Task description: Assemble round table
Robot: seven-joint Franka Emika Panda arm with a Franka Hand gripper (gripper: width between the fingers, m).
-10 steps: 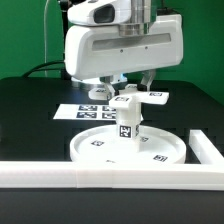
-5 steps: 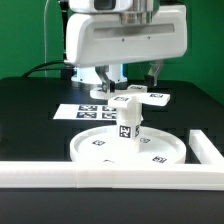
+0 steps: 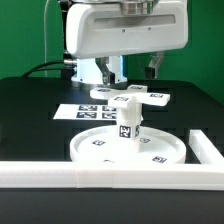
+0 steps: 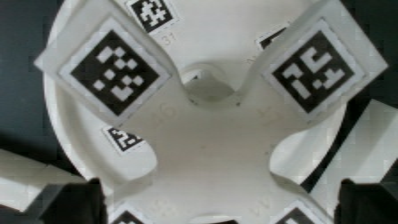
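hand (image 3: 126, 72) above, clear | base (image 3: 131, 97) on leg (image 3: 127, 124) | disc (image 3: 128, 147)

black table (image 3: 30, 110) carries round disc (image 3: 100, 153), marker board (image 3: 88, 111), white rail (image 3: 60, 176).

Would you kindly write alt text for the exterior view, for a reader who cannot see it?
A white round disc lies on a black table with a short leg standing upright at its centre and a cross-shaped base on top. The gripper hangs above the base, apart from it.
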